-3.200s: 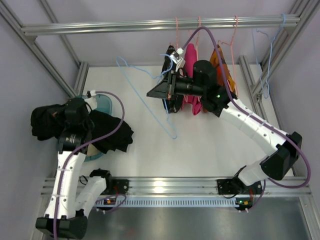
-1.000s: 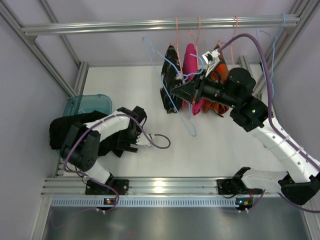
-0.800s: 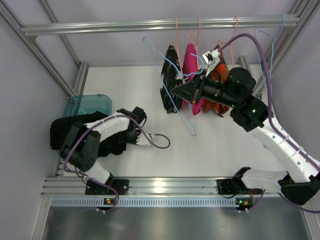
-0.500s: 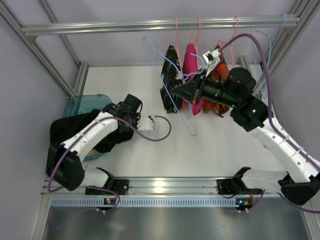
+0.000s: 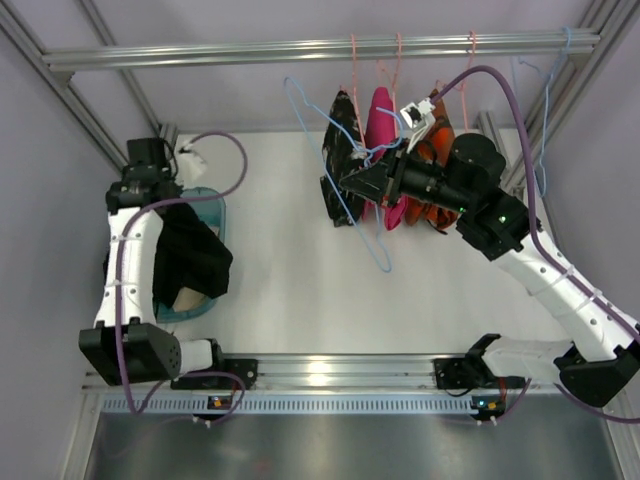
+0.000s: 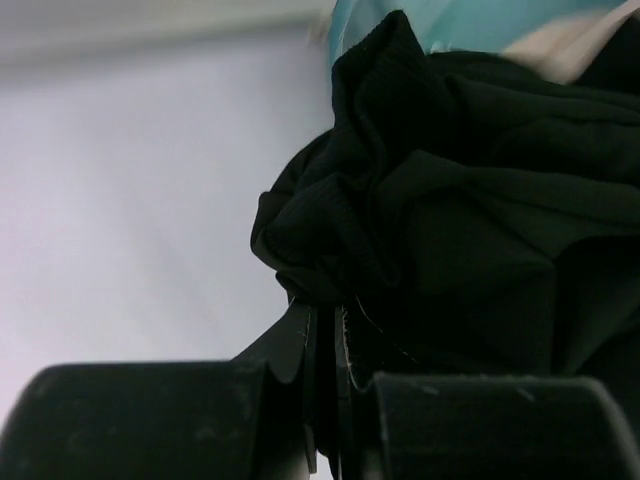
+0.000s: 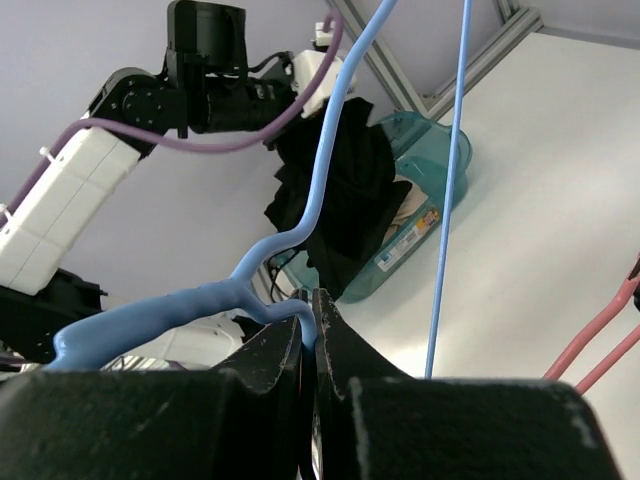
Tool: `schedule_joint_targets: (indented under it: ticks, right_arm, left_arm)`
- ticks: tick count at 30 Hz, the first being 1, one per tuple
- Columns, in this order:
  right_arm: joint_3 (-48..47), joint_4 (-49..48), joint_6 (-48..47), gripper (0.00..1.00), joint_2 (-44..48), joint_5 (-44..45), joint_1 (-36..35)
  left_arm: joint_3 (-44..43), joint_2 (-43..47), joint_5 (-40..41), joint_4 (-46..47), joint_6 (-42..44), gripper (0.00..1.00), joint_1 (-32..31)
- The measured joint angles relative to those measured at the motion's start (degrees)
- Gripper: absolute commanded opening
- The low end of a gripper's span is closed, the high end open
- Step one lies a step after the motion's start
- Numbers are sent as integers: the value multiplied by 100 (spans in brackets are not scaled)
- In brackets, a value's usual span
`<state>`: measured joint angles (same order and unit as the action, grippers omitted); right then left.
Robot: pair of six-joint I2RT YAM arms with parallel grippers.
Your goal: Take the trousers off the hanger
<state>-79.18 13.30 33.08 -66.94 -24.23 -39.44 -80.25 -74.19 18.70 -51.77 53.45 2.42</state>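
Left gripper [image 5: 152, 192] swinging up and back from the table in front of the teal bin [image 5: 212, 197] since a second ago, now hanging over the bin's far end; its jaws, wide back then, are now pinching shut on a fold of the trousers [image 5: 190, 262] (left wrist view is showing black cloth bunched right between the fingertips); trousers are dangling from that grip and draping down over the bin, lower part spilling across its near half, fully off the hanger [image 7: 160, 315]; right gripper [image 5: 350, 183] is staying put well to the right of the bin, raised off the table, jaws clamped tight on the hanger's light-blue wire near its twisted neck; hanger is hanging bare from that grip, tilted, its long wire slanting toward the near side; hung garments [image 5: 380, 130] and rail [image 5: 320, 47] are sitting farther right and back of the bin, behind the right gripper.
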Motion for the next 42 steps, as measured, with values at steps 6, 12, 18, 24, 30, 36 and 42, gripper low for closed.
schedule_joint_targets:
  ticks: [6,12,18,24,30,36,42]
  right_arm:
    - [0,-11,11,0,-28,-26,0]
    - [-9,-7,9,0,-31,-92,-2]
    - [-66,28,-96,0,-15,-142,-2]
    - [-66,269,-481,0,229,-153,-2]
    - [-76,667,-1062,0,903,-160,15]
    - [-81,1016,-1314,0,1497,-326,444]
    - [28,1207,-1274,0,1657,-669,739]
  left_arm:
    - [933,308,-315,247,76,0,1346]
    - [3016,223,-667,686,105,24,1464]
    - [3056,-96,-640,905,-264,77,1567]
    - [2288,557,-1467,243,-518,98,1563]
    - [723,1309,-2820,-236,-850,98,1547]
    - [-479,2015,-5084,-422,-1388,98,1547]
    - [-1989,1768,-7464,-466,-1563,98,1532]
